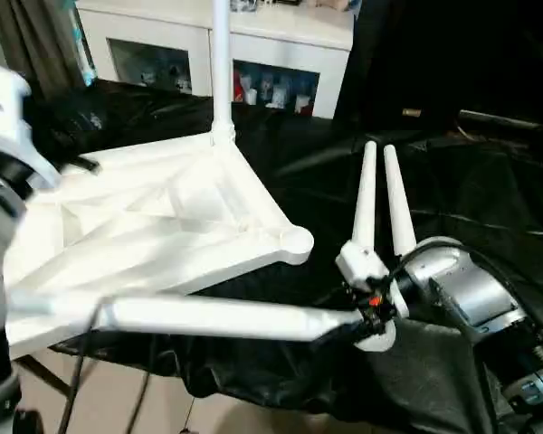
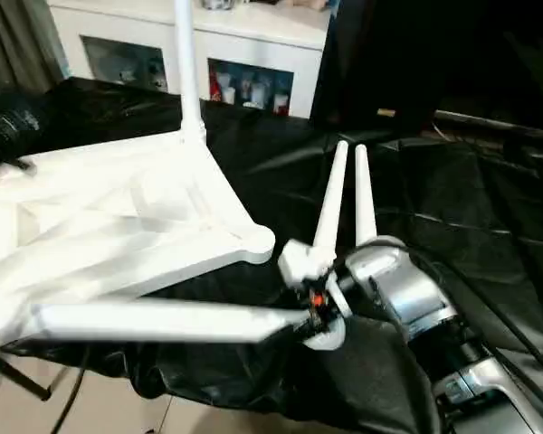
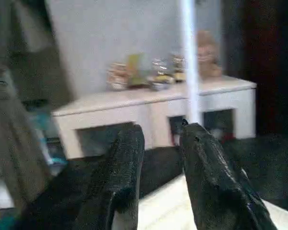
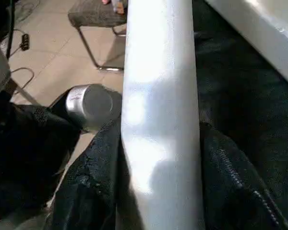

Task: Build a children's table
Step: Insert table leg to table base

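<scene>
My right jaws [image 1: 366, 318] are clamped on a long white tapered plastic tube leg [image 1: 217, 316], gripping it near one end. Its long axis runs out level from them across my front toward my left side, passing below the near edge of the white plastic rectangular tabletop [image 1: 163, 217], which lies underside up, ribs showing. The round corner socket [image 1: 296, 240] nearest these jaws sits just beyond and above the held leg, and looks empty; I judge it the likeliest target, and for that the leg must be swung upright. My left jaws [image 3: 158, 158] are apart and hold nothing, pointed toward the far corner, where another white leg [image 1: 221, 68] stands upright. Two more white legs [image 1: 382, 194] lie side by side on the black-draped surface [image 1: 489, 199] just past my right jaws, close enough to snag the swing.
</scene>
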`<state>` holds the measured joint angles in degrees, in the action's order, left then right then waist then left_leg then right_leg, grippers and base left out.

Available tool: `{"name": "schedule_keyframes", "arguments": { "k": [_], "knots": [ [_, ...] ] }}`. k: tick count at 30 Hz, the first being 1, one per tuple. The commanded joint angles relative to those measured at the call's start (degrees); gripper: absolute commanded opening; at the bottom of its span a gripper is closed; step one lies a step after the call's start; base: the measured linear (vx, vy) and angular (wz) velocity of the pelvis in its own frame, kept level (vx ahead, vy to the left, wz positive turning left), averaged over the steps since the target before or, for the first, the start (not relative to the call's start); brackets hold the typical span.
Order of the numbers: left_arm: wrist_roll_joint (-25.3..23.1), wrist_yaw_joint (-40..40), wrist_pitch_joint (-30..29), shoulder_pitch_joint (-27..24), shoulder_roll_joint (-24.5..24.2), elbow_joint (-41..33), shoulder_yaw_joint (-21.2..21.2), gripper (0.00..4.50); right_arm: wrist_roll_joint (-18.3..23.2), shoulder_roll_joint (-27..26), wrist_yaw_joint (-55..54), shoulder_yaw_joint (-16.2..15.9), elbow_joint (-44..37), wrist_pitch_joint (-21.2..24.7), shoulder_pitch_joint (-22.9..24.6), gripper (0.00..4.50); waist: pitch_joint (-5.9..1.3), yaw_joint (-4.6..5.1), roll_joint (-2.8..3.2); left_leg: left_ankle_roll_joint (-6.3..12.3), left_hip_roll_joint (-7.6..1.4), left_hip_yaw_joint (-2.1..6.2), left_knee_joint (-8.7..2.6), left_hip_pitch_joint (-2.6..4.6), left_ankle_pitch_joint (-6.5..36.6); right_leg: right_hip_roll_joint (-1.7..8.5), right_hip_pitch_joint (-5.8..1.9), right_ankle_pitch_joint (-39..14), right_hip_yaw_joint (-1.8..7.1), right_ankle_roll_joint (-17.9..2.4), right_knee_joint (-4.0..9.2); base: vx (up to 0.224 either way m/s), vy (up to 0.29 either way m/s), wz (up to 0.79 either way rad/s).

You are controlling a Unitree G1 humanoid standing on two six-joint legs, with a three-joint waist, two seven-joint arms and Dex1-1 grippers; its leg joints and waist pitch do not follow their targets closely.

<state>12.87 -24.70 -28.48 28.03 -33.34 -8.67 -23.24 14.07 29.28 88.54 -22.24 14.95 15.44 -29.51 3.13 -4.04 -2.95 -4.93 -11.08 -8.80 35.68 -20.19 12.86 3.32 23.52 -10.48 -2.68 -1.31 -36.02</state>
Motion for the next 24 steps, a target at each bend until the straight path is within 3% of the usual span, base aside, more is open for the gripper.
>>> {"name": "schedule_keyframes", "arguments": {
  "k": [1,8,10,12,19,20,21,23,24],
  "knots": [
    [-1.20,-0.06,1.19,0.68,-0.95,2.12,-0.15,1.49,0.47,0.65,-0.61,1.89,-1.21,-1.21,-0.80,1.84,-3.49,-0.31,0.86,2.60,-1.56,0.30,-4.50,-0.28,7.39,3.84,-3.10,-11.96,2.30,-11.64,3.99,0.000,0.000,0.00],
    [-2.40,-0.16,4.17,1.43,-1.88,3.47,2.02,1.49,-4.36,0.33,-5.20,0.72,1.02,-3.67,-0.97,1.84,-3.52,-1.14,0.80,1.77,-1.77,0.20,-4.59,-0.12,6.44,4.01,-2.94,-9.58,2.34,-12.74,3.62,0.000,0.000,0.00],
    [-2.91,-1.20,4.59,1.15,-2.60,3.79,3.49,1.49,-7.18,0.95,-6.84,-0.39,2.46,-6.33,-1.36,1.84,-3.54,-1.27,0.75,1.68,-1.77,0.10,-4.53,0.01,6.53,4.02,-2.81,-9.10,2.36,-12.94,3.53,0.000,0.000,0.00],
    [-3.12,-2.66,5.05,0.70,-3.44,4.08,4.76,1.49,-8.18,1.50,-6.83,-1.02,2.39,-7.29,-1.28,1.84,-3.47,-1.39,0.50,1.64,-1.68,0.08,-4.59,-0.12,6.72,4.02,-2.90,-9.75,2.41,-12.48,3.58,0.000,0.000,0.00],
    [-2.13,-9.38,4.68,-2.42,-5.87,3.31,9.37,1.49,-2.92,7.77,3.09,-0.69,-7.66,-2.10,1.28,1.84,-3.28,-1.59,0.71,2.11,-1.95,0.26,-4.83,-0.13,8.10,4.09,-3.09,-10.76,2.52,-11.69,3.71,0.000,0.000,0.00],
    [-2.01,-10.09,4.31,-2.98,-6.11,2.88,10.06,1.49,-0.63,11.00,3.73,-1.97,-10.05,-1.63,1.75,1.84,-3.20,-1.69,0.84,2.17,-2.05,0.33,-4.95,-0.14,8.41,4.14,-3.08,-10.95,2.54,-11.57,3.71,0.000,0.000,0.00],
    [-2.01,-10.09,4.31,-2.98,-6.11,2.88,10.06,1.49,-0.63,11.00,3.73,-1.97,-10.05,-1.63,1.75,1.84,-3.22,-1.75,0.78,2.33,-2.12,0.23,-4.82,-0.03,8.77,4.16,-2.95,-11.21,2.60,-11.56,3.77,0.000,0.000,0.00],
    [-2.26,-11.86,4.44,-4.02,-6.93,2.84,11.54,1.49,3.03,17.78,3.96,-4.74,-13.84,-1.82,2.37,1.84,-3.15,-1.89,0.97,2.15,-2.07,0.27,-4.88,0.09,9.49,4.11,-2.90,-12.82,2.54,-11.24,4.07,0.000,0.000,0.00],
    [-2.35,-12.19,4.55,-4.18,-7.10,2.91,11.81,1.49,3.44,18.92,3.96,-5.15,-14.31,-2.06,2.45,1.84,-3.13,-1.99,0.75,2.24,-2.06,0.26,-4.84,0.03,9.71,4.11,-3.00,-13.57,2.59,-10.92,4.04,0.000,0.000,0.00]
  ]
}}
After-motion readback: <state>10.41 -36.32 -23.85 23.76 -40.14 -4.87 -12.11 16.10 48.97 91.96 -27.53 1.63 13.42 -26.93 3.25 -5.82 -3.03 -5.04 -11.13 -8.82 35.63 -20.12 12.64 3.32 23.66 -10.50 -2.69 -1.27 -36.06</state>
